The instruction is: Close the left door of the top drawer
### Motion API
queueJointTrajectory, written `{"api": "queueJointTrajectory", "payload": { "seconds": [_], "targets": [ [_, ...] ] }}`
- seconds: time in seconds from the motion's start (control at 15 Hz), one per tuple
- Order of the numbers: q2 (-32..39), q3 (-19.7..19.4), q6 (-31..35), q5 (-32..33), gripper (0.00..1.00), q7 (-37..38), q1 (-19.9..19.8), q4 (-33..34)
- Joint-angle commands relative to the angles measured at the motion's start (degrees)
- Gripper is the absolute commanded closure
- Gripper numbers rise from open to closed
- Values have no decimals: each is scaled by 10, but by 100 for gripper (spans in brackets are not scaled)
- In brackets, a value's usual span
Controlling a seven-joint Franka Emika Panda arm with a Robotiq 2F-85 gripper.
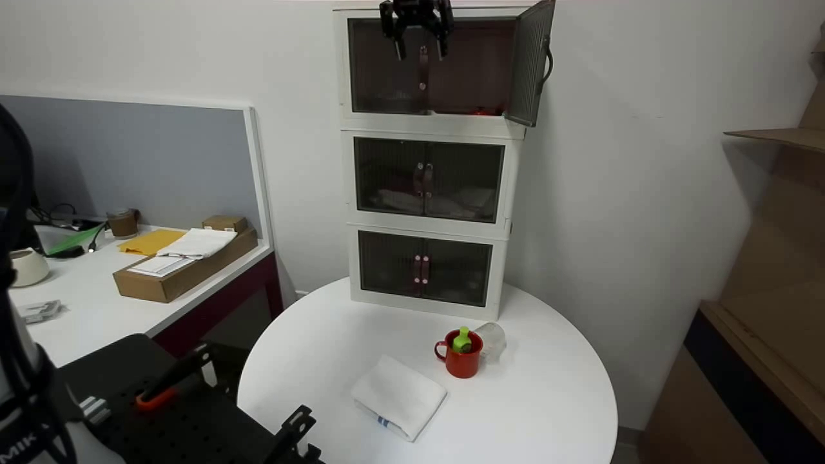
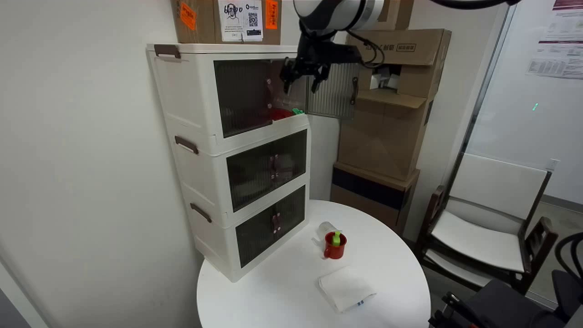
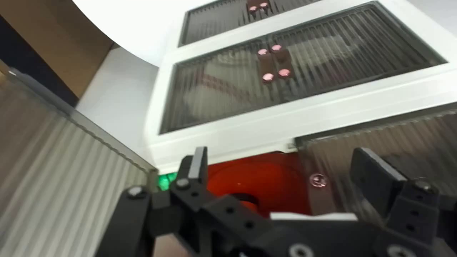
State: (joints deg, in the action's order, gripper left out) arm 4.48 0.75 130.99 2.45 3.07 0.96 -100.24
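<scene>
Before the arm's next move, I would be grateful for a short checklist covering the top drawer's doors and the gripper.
1. Is the left door across its half of the top drawer? Ok: it looks shut.
2. Is that door fully seated? Cannot tell from these views.
3. Is the gripper open with nothing held? Ok.
4. Is it apart from the right door? Ok: a gap shows between them in an exterior view.
5. Is the right door shut? Not ok: it is swung outward, though the task names only the left.
</scene>
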Motion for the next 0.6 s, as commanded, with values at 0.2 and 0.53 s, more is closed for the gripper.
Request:
{"api": "queueJointTrajectory", "payload": {
  "seconds": [0.2, 0.53],
  "targets": [
    [-165, -35, -32, 31, 0, 7, -36, -242],
    [-239, -48, -125, -22, 0, -101, -28, -357]
  ]
}}
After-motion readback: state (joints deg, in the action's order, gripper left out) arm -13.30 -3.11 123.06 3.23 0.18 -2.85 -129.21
